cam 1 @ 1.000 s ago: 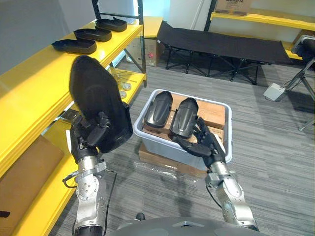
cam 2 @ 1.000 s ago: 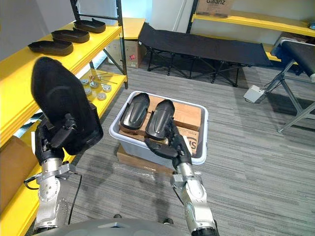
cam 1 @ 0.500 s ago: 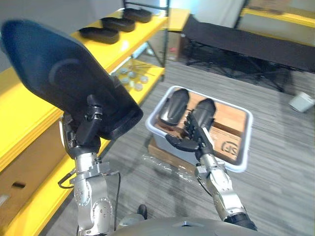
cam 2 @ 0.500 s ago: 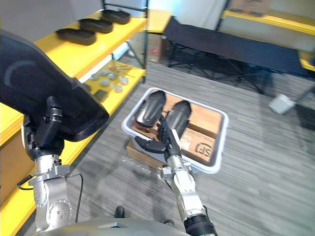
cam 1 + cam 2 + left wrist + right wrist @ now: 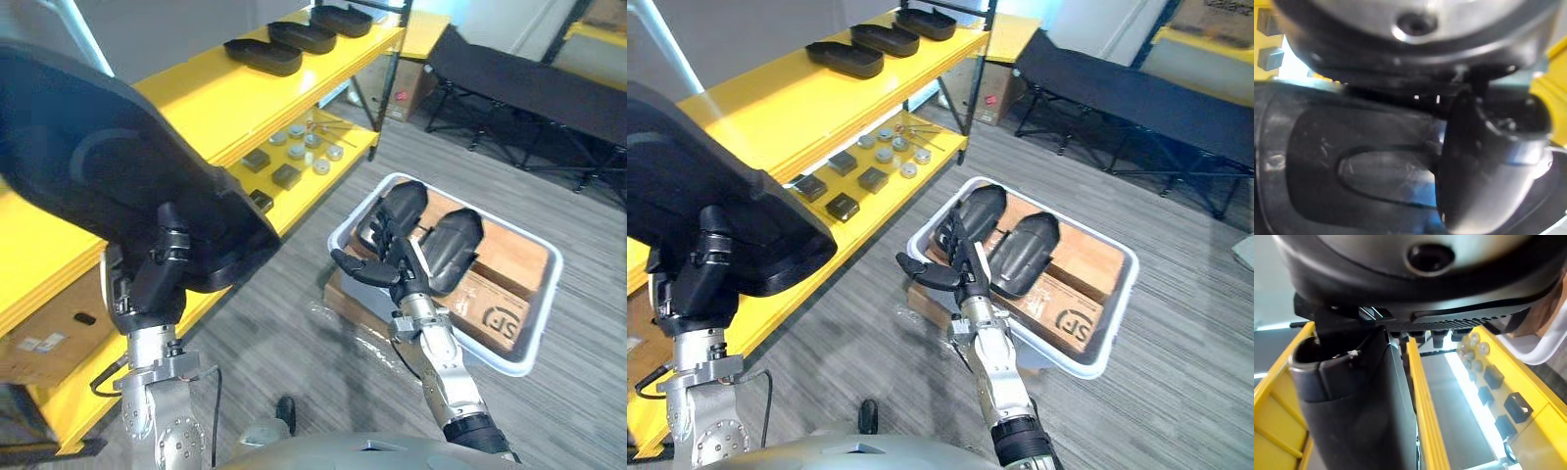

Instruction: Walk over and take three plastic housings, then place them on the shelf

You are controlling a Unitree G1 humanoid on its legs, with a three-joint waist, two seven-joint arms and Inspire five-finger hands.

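Yellow shelf [image 5: 186, 98] rises on my left, and my left hand [image 5: 147, 284], clenched round one black plastic housing [image 5: 88, 166], is bringing it over for placing (right hand [image 5: 392, 269] slack-fingered above the bin [image 5: 1078, 364]), so next I'd level it onto bare shelf.

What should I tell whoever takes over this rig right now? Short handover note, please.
Left hand: shut on a black housing, raised beside the yellow top shelf.
Right hand: open, holding nothing, above the near corner of the grey bin.
Three housings lie at the shelf's far end; two housings sit in the bin.
Done: one housing picked up.
Left: set it on the shelf. Whether more are owed depends on whether the three up there count.
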